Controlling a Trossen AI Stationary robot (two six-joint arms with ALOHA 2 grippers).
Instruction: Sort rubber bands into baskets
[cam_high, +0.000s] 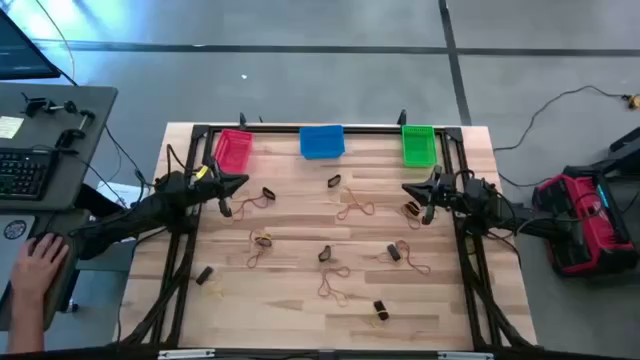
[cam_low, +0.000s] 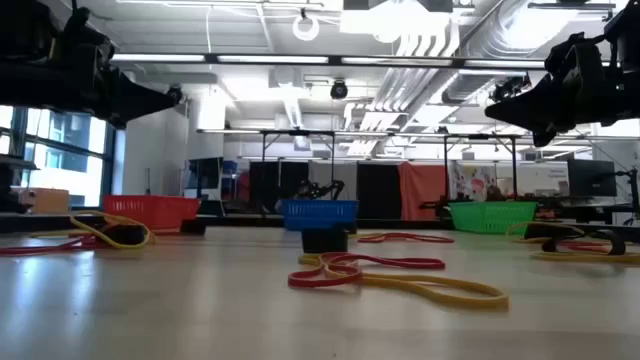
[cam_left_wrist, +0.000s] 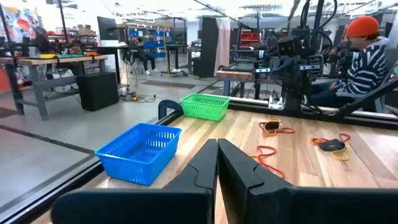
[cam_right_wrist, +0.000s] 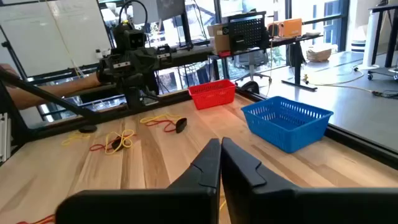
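Both end effectors closed and empty, sorting not yet begun.
Left end effector (cam_high: 240, 181) and right end effector (cam_high: 408, 189) hover above the table (cam_high: 300, 300), fingers pressed together. Red basket (cam_high: 232, 150), blue basket (cam_high: 321, 141) and green basket (cam_high: 418, 144) line the far edge, seemingly empty; rubber bands (cam_high: 354, 209) lie scattered across the table, all left to sort.

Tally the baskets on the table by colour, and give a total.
Red basket: 1
Blue basket: 1
Green basket: 1
Total: 3 baskets, in a row along the table's far edge.
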